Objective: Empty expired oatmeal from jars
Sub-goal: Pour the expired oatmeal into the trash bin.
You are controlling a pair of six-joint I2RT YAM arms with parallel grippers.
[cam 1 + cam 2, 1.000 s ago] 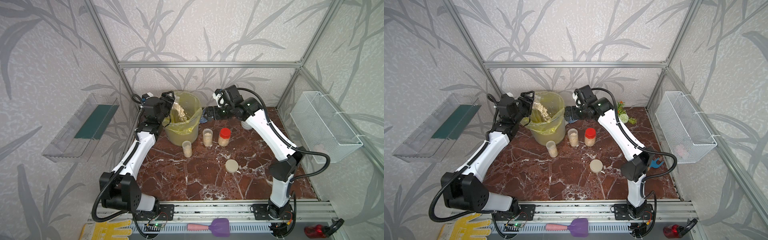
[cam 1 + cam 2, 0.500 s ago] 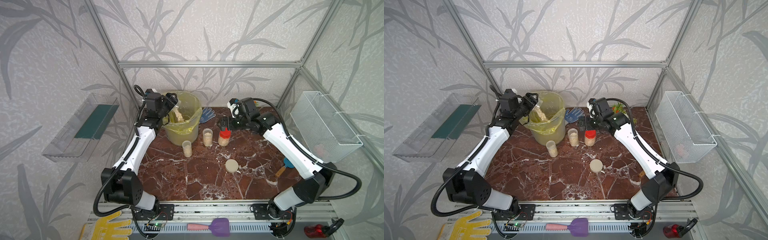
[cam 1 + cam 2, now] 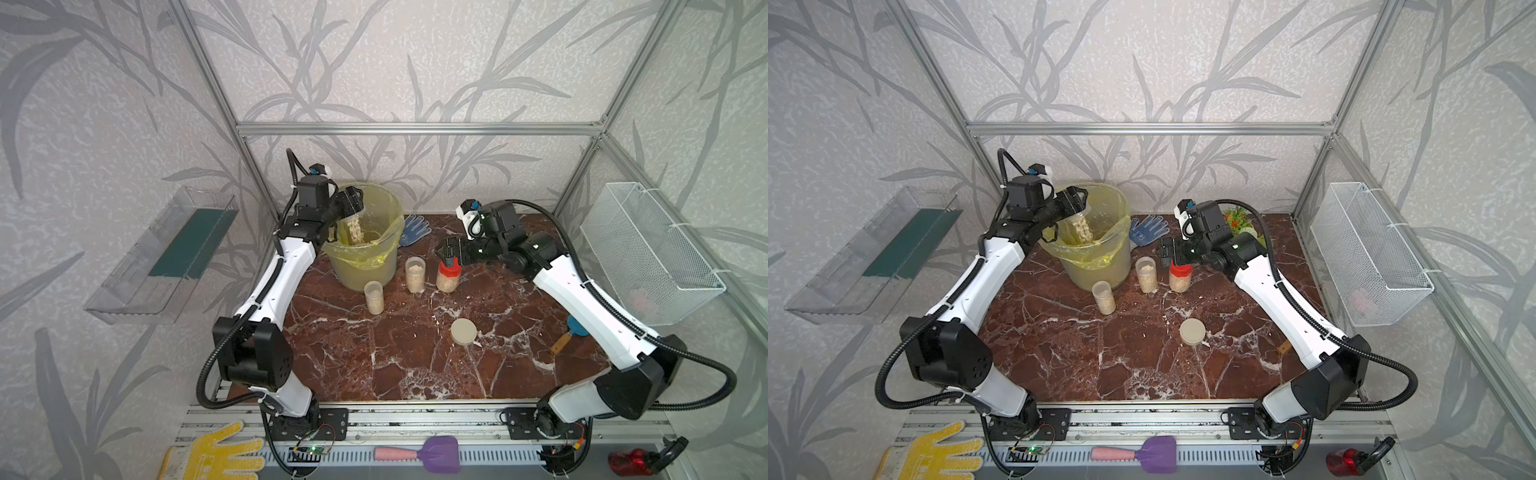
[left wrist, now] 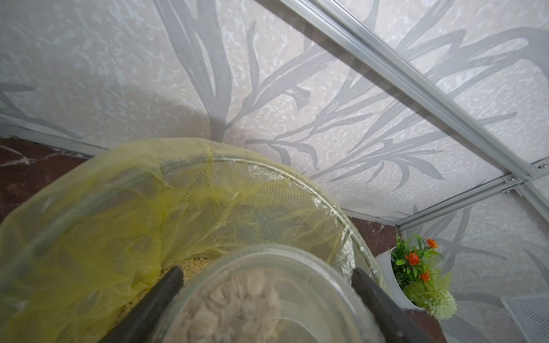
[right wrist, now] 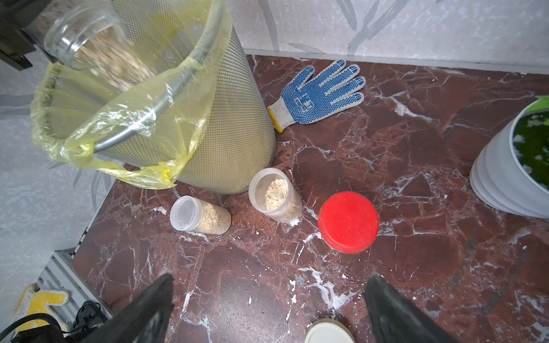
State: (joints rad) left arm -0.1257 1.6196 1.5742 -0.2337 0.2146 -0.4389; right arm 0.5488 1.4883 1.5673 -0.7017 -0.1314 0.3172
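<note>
My left tool (image 4: 264, 277) grips the open jar (image 5: 83, 35), tilted, oatmeal (image 3: 354, 230) falling into the lined bin (image 3: 365, 270) | my right tool (image 5: 270, 280) gapes empty above the worktop (image 5: 416, 193), near the red-capped jar (image 5: 348, 222) | progress, as I judge it: one jar mid-pour; slim jars (image 5: 276, 193) and the red-capped jar left.

The aluminium frame (image 3: 415, 129) and rail (image 3: 415, 417) suggest a lab

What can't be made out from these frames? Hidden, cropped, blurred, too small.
- Amount of oatmeal in the tipped jar: left wrist view, blurred against the lens and cut by the frame edge.
- Bottom of the bin: both top views, hidden by the yellow liner.
- The beige lid: right wrist view, cropped by the frame edge.
- The blue tool: top view, mostly behind the right arm.
- The pink item in the wire basket: faint through mesh.
</note>
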